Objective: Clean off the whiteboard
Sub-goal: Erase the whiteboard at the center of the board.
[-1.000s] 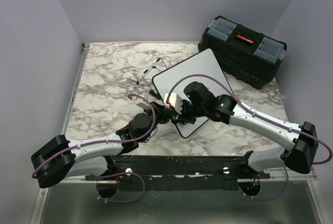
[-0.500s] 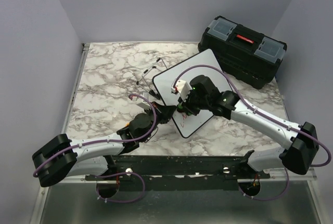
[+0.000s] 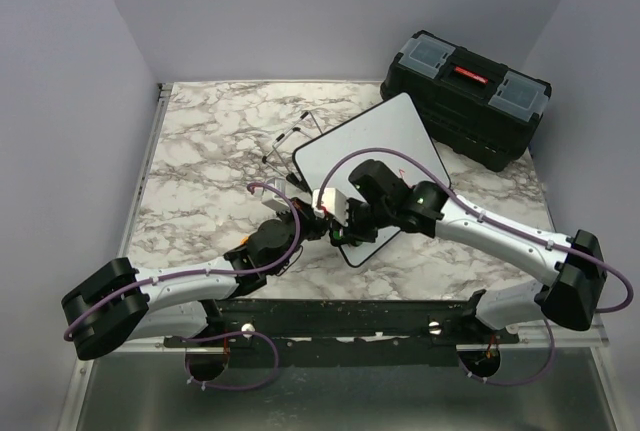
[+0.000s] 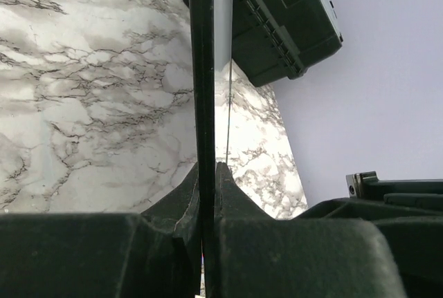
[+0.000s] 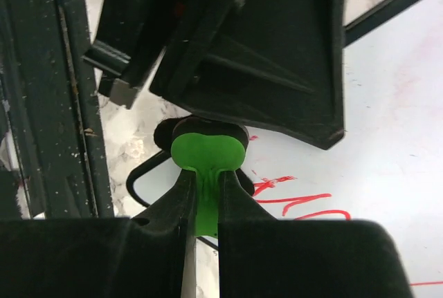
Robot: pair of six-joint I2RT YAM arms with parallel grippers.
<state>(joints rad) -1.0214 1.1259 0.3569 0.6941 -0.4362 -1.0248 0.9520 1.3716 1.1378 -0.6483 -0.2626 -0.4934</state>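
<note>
The whiteboard (image 3: 385, 146) is held tilted above the marble table, white with a thin black rim. My left gripper (image 3: 314, 220) is shut on its near left rim; in the left wrist view the board (image 4: 202, 70) runs edge-on between my jaws (image 4: 208, 171). My right gripper (image 3: 339, 230) is shut on a green eraser (image 5: 208, 151) with a black pad. It presses on the board (image 5: 394, 139) near its left corner, close to the left gripper. Red handwriting (image 5: 294, 198) shows just right of the eraser.
A black toolbox (image 3: 466, 97) with a red handle stands at the back right, touching the board's far corner; it also shows in the left wrist view (image 4: 277, 21). A thin black wire easel stand (image 3: 290, 141) lies behind the board's left edge.
My right gripper swept the eraser up the board half a second ago and has now come back down-left to the near left corner. The left gripper kept its hold.
</note>
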